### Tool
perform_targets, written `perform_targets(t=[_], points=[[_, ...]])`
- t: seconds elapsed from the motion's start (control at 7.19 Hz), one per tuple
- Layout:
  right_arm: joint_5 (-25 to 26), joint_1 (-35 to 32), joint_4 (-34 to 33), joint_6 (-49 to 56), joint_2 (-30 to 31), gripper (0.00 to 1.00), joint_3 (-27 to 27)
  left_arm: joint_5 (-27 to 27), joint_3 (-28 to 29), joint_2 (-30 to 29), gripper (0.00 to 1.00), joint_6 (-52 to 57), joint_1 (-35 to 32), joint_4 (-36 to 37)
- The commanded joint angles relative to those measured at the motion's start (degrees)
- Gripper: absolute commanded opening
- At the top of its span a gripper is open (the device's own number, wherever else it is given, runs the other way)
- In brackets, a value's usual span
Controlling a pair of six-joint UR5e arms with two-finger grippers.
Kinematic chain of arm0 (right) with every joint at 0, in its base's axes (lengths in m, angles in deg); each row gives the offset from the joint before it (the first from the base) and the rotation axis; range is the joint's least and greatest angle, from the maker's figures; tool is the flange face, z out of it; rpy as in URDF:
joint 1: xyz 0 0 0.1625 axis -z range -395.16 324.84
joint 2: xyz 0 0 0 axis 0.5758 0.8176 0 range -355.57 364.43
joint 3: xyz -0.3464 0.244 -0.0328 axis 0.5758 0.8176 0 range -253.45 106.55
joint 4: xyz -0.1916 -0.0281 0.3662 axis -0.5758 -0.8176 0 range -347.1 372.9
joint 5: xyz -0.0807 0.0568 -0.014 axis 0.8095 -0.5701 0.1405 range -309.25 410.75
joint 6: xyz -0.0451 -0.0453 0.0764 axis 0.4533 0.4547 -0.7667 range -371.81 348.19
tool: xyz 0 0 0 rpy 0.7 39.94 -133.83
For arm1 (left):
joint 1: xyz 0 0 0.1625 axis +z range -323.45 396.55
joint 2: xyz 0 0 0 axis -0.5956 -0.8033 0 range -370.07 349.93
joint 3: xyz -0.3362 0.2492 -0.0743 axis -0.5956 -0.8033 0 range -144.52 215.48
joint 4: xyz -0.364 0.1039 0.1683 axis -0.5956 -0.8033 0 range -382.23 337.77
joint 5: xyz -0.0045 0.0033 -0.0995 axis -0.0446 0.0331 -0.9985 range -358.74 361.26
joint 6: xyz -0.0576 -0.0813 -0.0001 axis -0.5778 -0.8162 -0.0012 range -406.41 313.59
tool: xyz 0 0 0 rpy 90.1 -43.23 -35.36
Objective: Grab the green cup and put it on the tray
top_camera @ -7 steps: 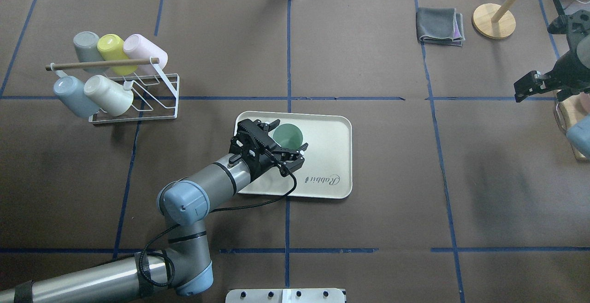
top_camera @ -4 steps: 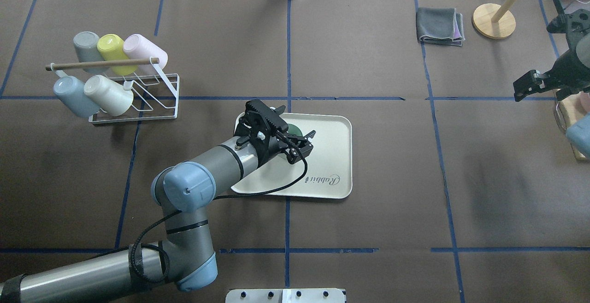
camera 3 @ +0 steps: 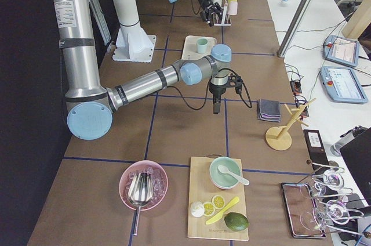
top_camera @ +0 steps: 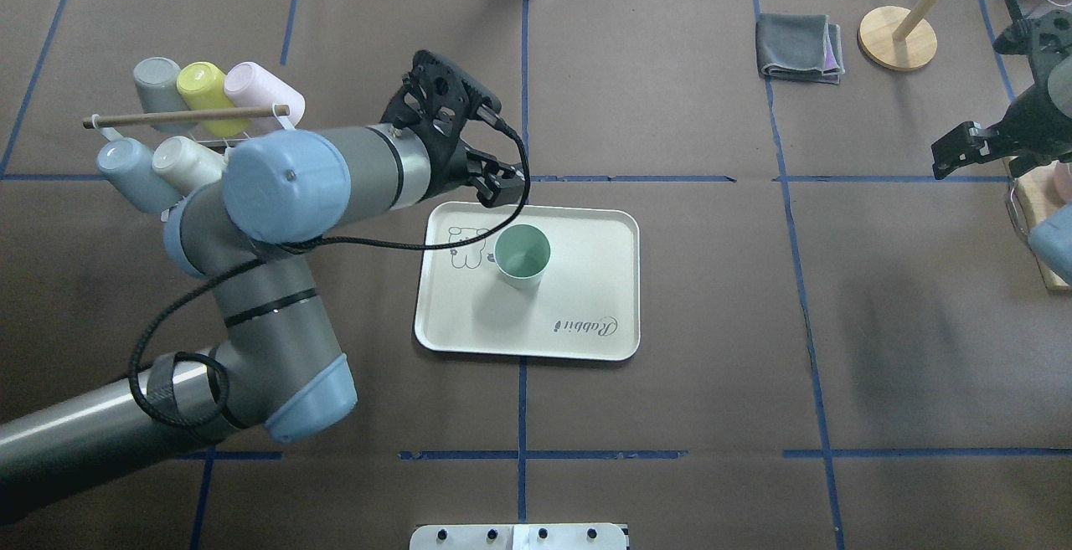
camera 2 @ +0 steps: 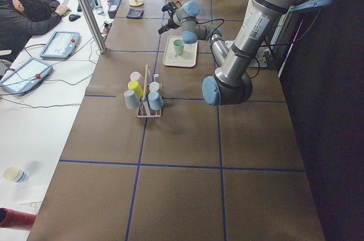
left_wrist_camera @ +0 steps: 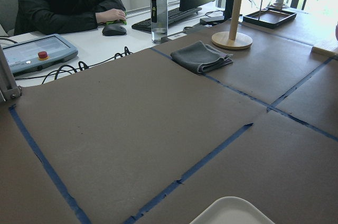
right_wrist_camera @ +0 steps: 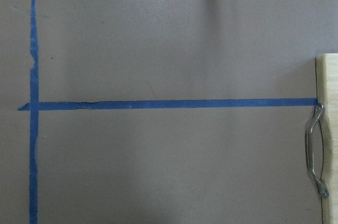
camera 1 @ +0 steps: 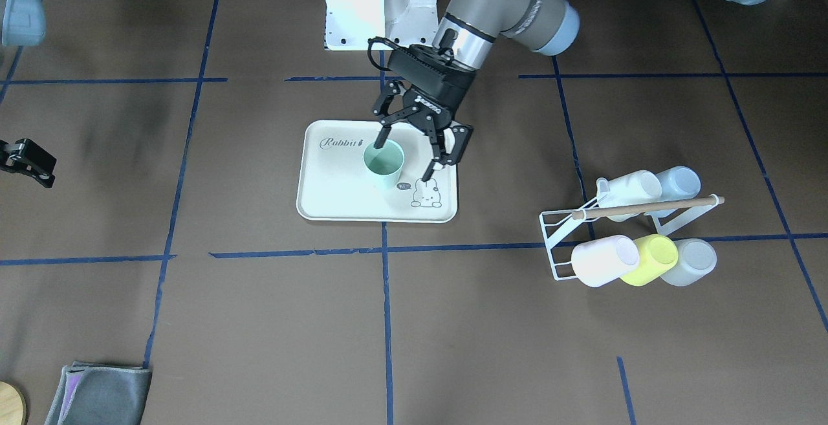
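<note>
The green cup (top_camera: 522, 255) stands upright on the cream tray (top_camera: 586, 282), next to its printed bunny, with nothing gripping it. In the front-facing view my left gripper (camera 1: 404, 156) is open, its fingers spread over the cup's rim and to its right. The overhead view shows the left gripper (top_camera: 496, 180) raised over the tray's far left edge, apart from the cup. Only a tray corner (left_wrist_camera: 232, 211) appears in the left wrist view. My right gripper (top_camera: 955, 156) hangs at the table's right edge; it is open.
A white wire rack (top_camera: 243, 173) holding several cups stands left of the tray. A folded grey cloth (top_camera: 800, 48) and a wooden stand (top_camera: 896, 38) sit at the far right. A wooden board (right_wrist_camera: 330, 129) lies below my right wrist. A person (camera 2: 28, 11) leans on the side desk.
My left gripper was around the cup on the tray; it has lifted and swung toward the tray's far left edge. The cup stays standing on the tray. The right arm barely moved.
</note>
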Motion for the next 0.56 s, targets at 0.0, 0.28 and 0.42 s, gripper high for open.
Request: perform_targets(t=[0.0, 0.28, 0.42], points=[[0.0, -0.3, 0.0, 0.0, -0.7, 1.0, -0.1, -15.2, -5.3, 4.0, 1.0, 0.0, -11.0, 11.8], [-2.6, -2.3, 0.0, 0.4, -0.6, 1.0, 0.1, -32.4, -4.6, 10.9, 1.0, 0.4, -24.8, 12.8], [-5.0, -4.9, 0.0, 1.7, -0.5, 1.0, 0.2, -39.7, -3.2, 14.3, 1.0, 0.6, -32.9, 14.7]])
